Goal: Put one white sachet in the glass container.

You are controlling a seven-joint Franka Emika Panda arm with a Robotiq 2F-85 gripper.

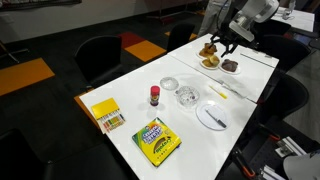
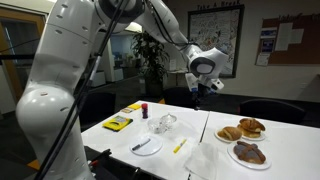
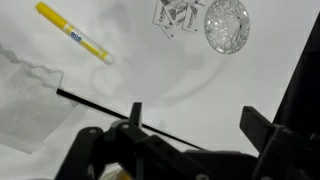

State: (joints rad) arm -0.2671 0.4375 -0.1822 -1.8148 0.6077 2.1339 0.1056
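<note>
The end effector (image 3: 195,128) hangs wide and empty above the tabletop (image 3: 150,75), likely for an overview. At the wrist view's upper right, the white sachets (image 3: 175,14) lie just beside the glass container (image 3: 226,22), so the transfer should be short.

The end effector (image 1: 222,46) hangs well above the bench (image 1: 135,98), with open air beneath it. Below, a bare white top runs between the yellow marker (image 3: 75,33) and the white sachets (image 3: 176,14). A round cut-glass container (image 3: 227,22) sits just beside them, and a napkin (image 3: 25,90) flanks the marker.
</note>
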